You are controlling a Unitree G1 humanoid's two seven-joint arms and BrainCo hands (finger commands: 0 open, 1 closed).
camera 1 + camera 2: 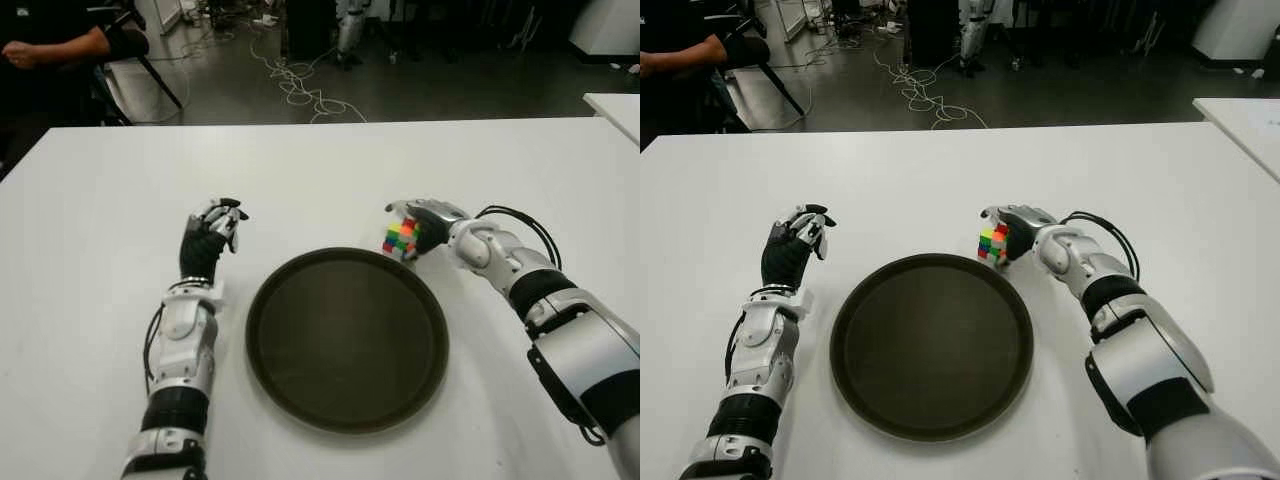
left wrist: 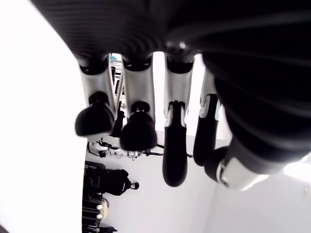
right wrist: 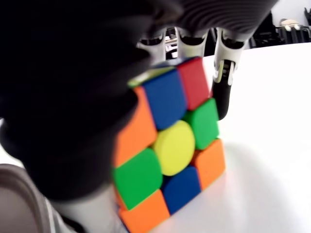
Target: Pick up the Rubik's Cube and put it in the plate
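Note:
The Rubik's Cube stands on the white table just past the far right rim of the dark round plate. My right hand is wrapped around it, fingers over the top and far side. In the right wrist view the cube fills the picture, tilted a little, with the palm pressed on one side and fingers behind it. My left hand shows to the left of the plate, fingers loosely curled and holding nothing.
The white table stretches wide around the plate. A second table corner shows at the far right. A seated person is beyond the far left corner, and cables lie on the floor behind.

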